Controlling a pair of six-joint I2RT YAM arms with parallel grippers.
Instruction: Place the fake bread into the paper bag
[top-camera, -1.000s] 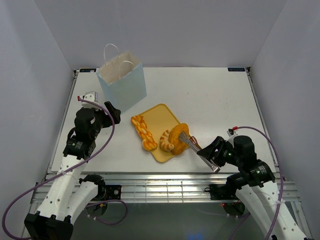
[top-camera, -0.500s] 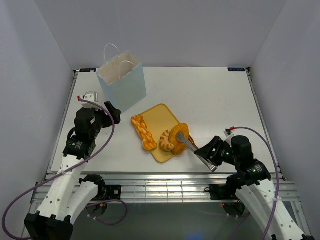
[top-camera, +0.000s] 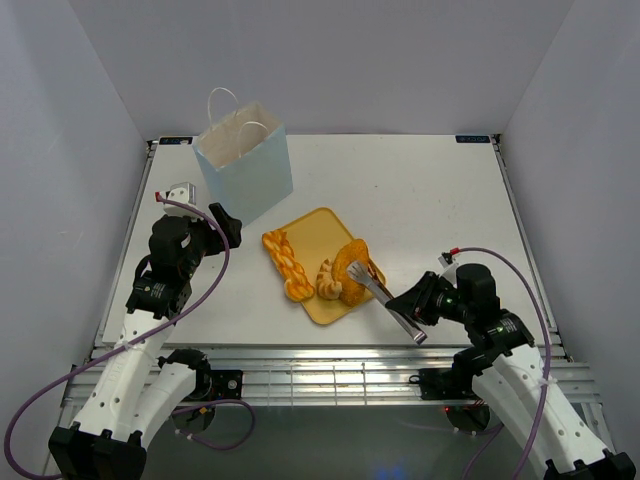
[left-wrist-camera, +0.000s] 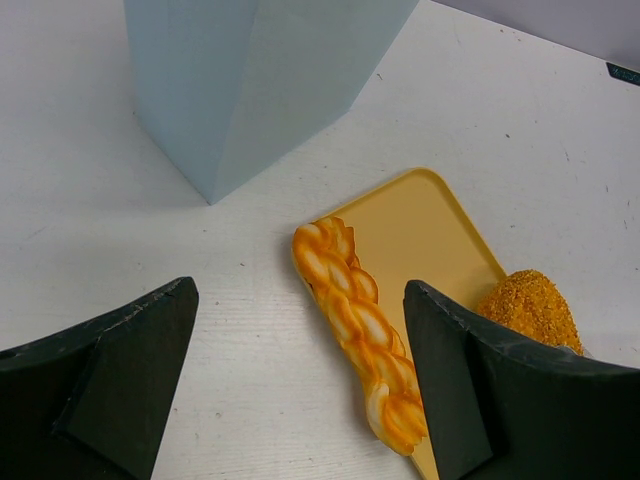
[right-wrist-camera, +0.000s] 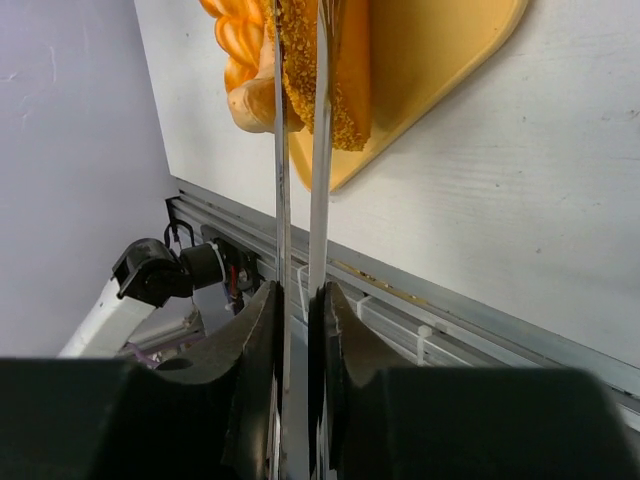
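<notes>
- Top view: paper bag (top-camera: 245, 165) stands upright at the far left of the table (top-camera: 430, 190), mouth open. All the bread is well apart from it, on or at the yellow tray (top-camera: 322, 232).
- Orange braid (top-camera: 284, 262) lies along the tray's left edge. Croissant (top-camera: 327, 281) touches the golden crumbed loaf (top-camera: 352, 266) at the tray's near end.
- Right gripper (top-camera: 424, 306) is clamped on the metal tongs (top-camera: 385, 296), tong tips at the loaf.
- Only the right wrist view shows both tong blades nearly together, pinching the loaf. Can't tell if the loaf is off the tray.
- Left gripper (top-camera: 228, 224) hovers near the bag. Only the left wrist view shows its jaws wide apart, holding nothing.
</notes>
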